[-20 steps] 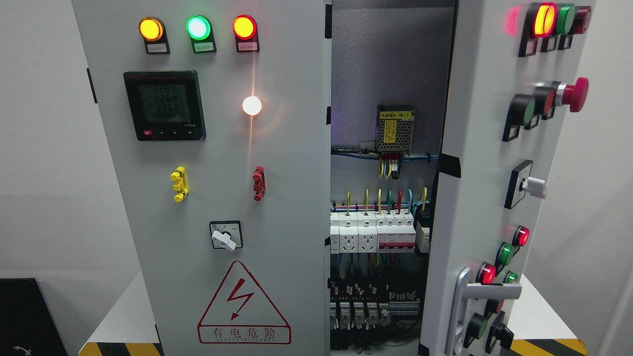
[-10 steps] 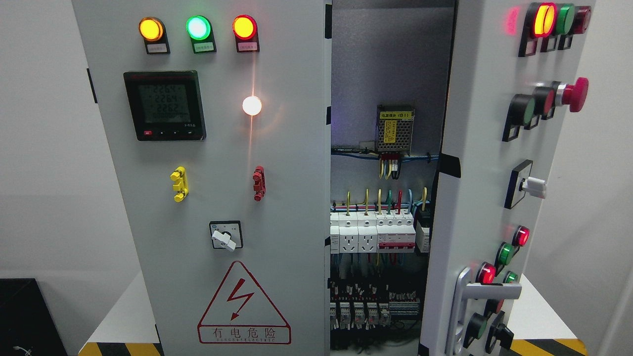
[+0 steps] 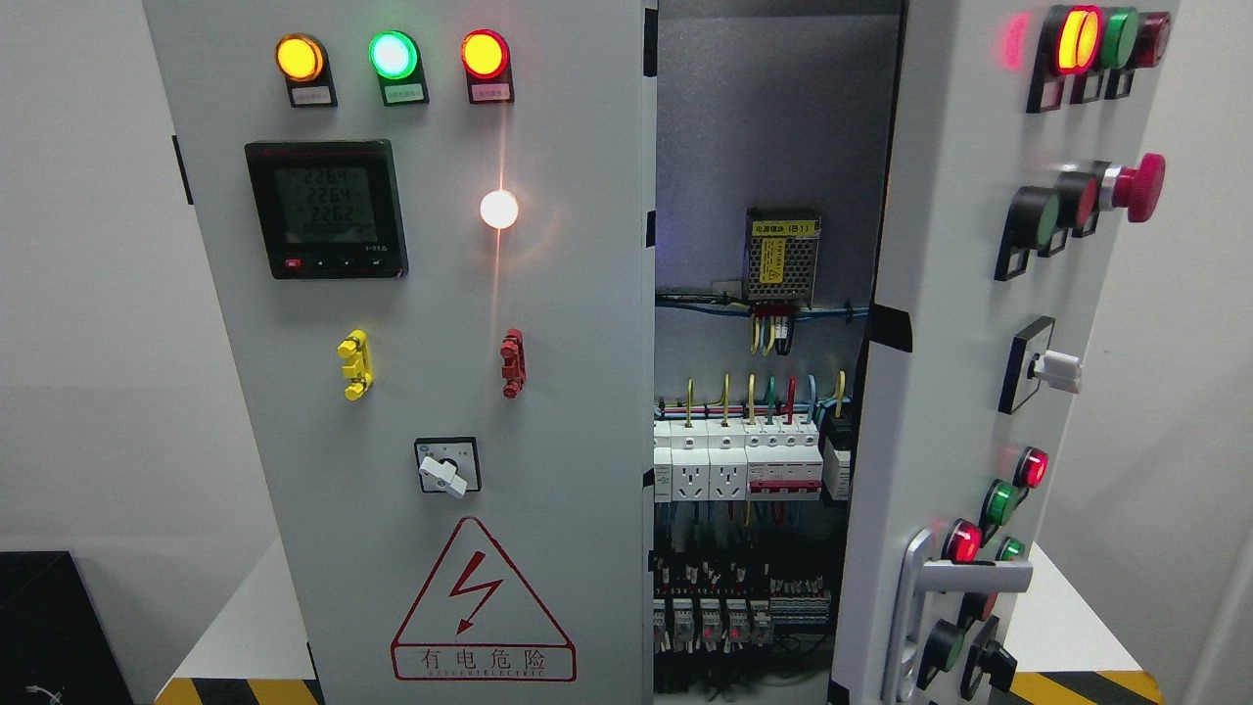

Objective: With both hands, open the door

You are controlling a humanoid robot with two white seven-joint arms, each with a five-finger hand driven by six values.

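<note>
Head view: I see neither of the robot's hands, so I cannot tell whether they are released, clenched or grasping anything. The tall grey metal right-hand cabinet door [image 3: 989,323] stands swung out towards me at the picture's right, its silver bar handle [image 3: 920,597] low on its face among red and green pushbuttons. Through the gap I see white circuit breakers [image 3: 749,460] and coloured wiring. The grey left-hand cabinet door [image 3: 431,343] is shut, carrying a black digital meter [image 3: 326,209] and three lit lamps.
</note>
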